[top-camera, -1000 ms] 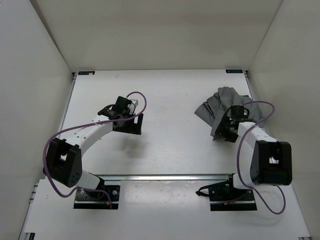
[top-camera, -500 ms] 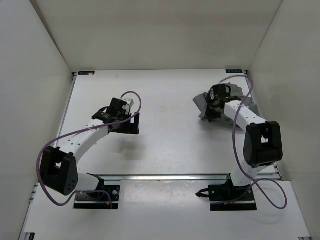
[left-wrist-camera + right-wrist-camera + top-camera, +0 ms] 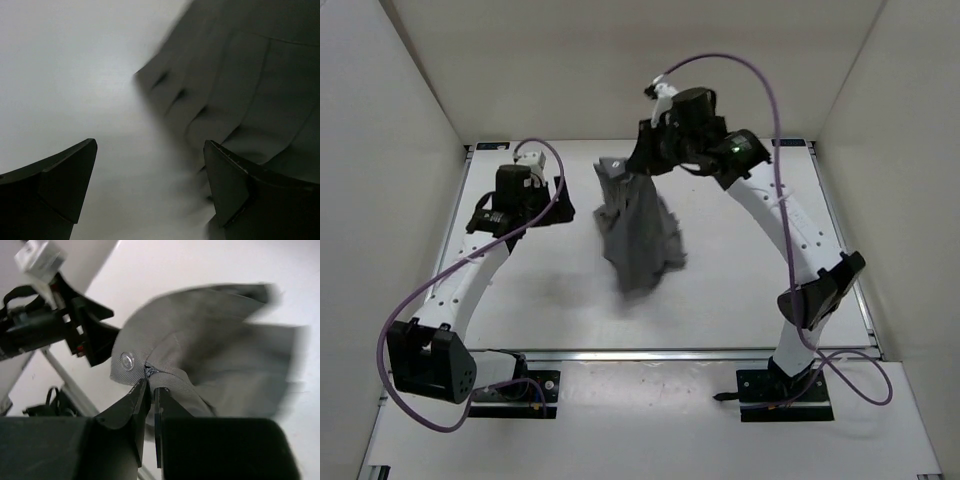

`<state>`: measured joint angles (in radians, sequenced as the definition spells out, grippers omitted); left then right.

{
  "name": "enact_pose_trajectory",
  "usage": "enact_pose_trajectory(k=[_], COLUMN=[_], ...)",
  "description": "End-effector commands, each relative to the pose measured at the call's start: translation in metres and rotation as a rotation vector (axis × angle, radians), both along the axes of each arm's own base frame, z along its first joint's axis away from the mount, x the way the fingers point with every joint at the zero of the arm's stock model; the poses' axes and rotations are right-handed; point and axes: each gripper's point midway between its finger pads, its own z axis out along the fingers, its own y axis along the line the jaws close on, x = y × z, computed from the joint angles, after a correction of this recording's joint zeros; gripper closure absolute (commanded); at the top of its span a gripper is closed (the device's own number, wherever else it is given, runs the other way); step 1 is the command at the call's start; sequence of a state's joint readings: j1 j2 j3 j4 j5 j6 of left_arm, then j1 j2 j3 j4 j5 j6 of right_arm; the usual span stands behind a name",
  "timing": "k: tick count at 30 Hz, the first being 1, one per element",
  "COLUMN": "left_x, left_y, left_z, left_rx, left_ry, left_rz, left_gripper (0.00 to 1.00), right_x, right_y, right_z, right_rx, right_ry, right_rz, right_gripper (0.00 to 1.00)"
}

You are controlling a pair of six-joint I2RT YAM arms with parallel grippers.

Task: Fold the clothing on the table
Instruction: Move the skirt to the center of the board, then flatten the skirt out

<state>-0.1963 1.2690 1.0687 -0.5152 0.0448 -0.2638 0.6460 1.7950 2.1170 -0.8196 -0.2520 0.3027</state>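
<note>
Right wrist: right hand (image 3: 151, 386) clamped tight on a fold of the grey pleated skirt (image 3: 200, 340), just beside a snap button (image 3: 126, 360).

Left wrist: left hand (image 3: 150, 145) spread wide with nothing between the fingers. Skirt pleats are ahead on the right, over the white tabletop (image 3: 60, 75).

Top external: right arm is raised over the far-centre of the tabletop, with the skirt hanging bunched below its hand. Left hand sits just left of the skirt, apart from it. The skirt's lower edge is motion-blurred, so I can't tell if it touches the tabletop.
</note>
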Motion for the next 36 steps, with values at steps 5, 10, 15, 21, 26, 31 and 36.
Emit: enact_pose_trajectory(k=[5,10,15,21,26,31,36], left_x=[0.022,0.014,0.005,0.013,0.040,0.091,0.154], left_y=[-0.020,-0.025,-0.043,-0.066,-0.098,-0.130,-0.154], left_z=[0.090,0.083,0.061,0.043,0.018,0.007,-0.023], left_rx=[-0.052,-0.064,-0.092,-0.093,-0.106,-0.075,-0.090], left_ry=[-0.217,-0.214,-0.168,-0.118,-0.090,-0.086,-0.025], left_rz=[-0.039,-0.050,-0.081,-0.117,-0.157,-0.182,-0.189], left_gripper=[0.02,0.02,0.01,0.01,0.01,0.01,0.01], right_x=[0.086,0.149,0.179,0.169,0.136,0.107,0.121], right_y=[-0.127,-0.188,-0.201,-0.219,-0.257,-0.314,-0.351], right_z=[-0.027,-0.113,-0.165,-0.153,-0.157,-0.209,-0.239], right_rx=[0.026,-0.037,0.005,-0.035,-0.082,-0.153,-0.201], right_ry=[-0.003,0.158,0.267,0.204,0.169,0.251,0.308], right_rz=[-0.318,-0.427,-0.404,-0.427,-0.489,-0.594,-0.639], right_gripper=[1.00,1.00,0.29,0.01,0.01,0.02,0.02])
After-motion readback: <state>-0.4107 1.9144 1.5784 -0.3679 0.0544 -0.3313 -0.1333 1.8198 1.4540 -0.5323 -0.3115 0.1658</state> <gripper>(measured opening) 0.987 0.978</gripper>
